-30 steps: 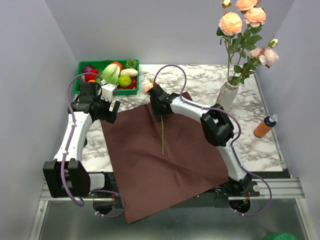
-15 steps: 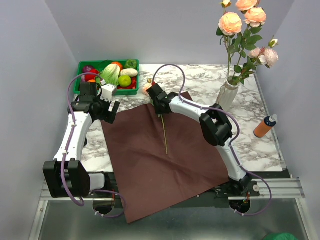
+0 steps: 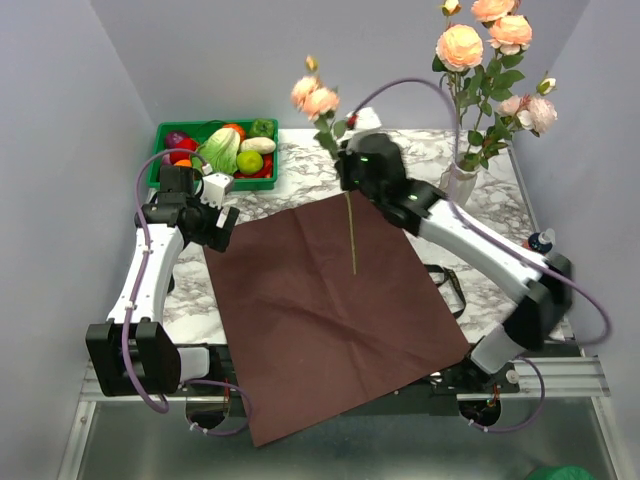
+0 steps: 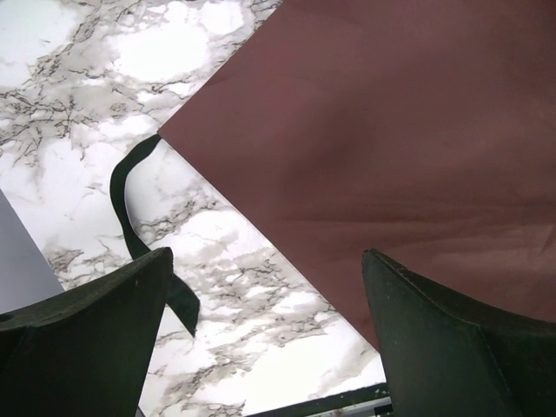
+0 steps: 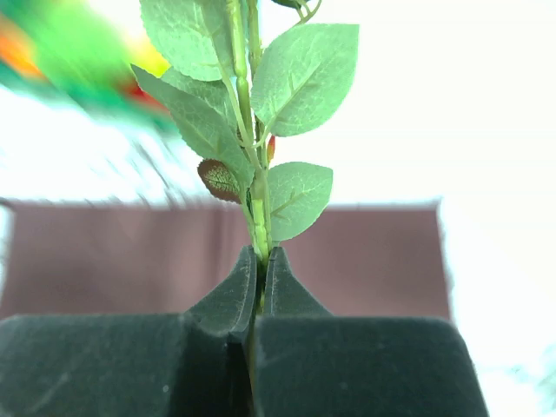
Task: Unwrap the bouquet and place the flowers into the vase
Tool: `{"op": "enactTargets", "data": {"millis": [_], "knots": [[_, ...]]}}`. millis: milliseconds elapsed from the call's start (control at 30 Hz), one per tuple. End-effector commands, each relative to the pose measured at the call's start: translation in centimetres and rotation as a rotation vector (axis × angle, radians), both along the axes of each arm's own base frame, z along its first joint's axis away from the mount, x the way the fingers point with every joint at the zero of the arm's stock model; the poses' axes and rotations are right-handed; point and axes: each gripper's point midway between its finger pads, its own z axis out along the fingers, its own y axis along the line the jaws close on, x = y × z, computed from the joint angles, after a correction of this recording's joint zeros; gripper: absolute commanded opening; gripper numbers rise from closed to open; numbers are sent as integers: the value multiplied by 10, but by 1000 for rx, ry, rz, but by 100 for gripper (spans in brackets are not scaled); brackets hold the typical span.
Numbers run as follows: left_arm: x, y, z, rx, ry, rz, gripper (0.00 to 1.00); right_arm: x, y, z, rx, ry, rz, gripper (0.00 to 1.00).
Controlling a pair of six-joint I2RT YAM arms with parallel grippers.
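The maroon paper (image 3: 320,300) of the bouquet lies spread flat on the marble table. My right gripper (image 3: 352,182) is raised over the paper's far corner, shut on the stem of one rose (image 3: 316,97). The stem's lower end (image 3: 353,245) hangs above the paper. In the right wrist view the gripper (image 5: 261,256) pinches the leafy green stem (image 5: 257,208). The vase (image 3: 458,185) at the back right holds several roses (image 3: 470,45). My left gripper (image 3: 215,225) hovers open by the paper's left corner. Its fingers (image 4: 95,330) frame bare marble, the paper (image 4: 391,130) and a black ribbon (image 4: 129,217).
A green tray of vegetables (image 3: 215,150) sits at the back left, just beyond the left gripper. An orange bottle with a blue cap (image 3: 530,252) stands at the right edge. A black ribbon (image 3: 447,285) lies by the paper's right side. Grey walls enclose three sides.
My right gripper closed on the rose stem and lifted the rose off the paper, up and toward the back right. The left arm has not moved.
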Motion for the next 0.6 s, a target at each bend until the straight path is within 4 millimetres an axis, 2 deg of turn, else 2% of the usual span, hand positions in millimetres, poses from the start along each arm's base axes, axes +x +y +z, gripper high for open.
{"op": "enactTargets", "data": {"millis": [0,33,100,133,200,300,333,400,567], "knots": [[-11,-2,10,-21,-15,3,99,-20,-23,107,59,-408,102,1],[-11,-2,10,-19,-15,4,99,-37,-43,144,94,-510,89,1],[-13,-2,11,-18,-21,5,99,-48,-65,162,74,-689,59,1],[-13,-2,11,-18,-21,6,99,-64,-84,186,95,-786,35,1],[-15,-3,11,-21,-17,5,99,-72,-117,214,63,-917,-87,1],[-15,-4,10,-27,-21,6,99,-82,-161,249,21,-1027,-245,1],[-15,-4,10,-29,-20,7,99,-86,-171,256,16,-1053,-275,1],[-15,-5,11,-33,-23,2,99,-96,-204,277,35,-1118,-384,1],[-11,-5,11,-31,-28,-6,99,-112,-272,300,95,-1198,-600,1]]}}
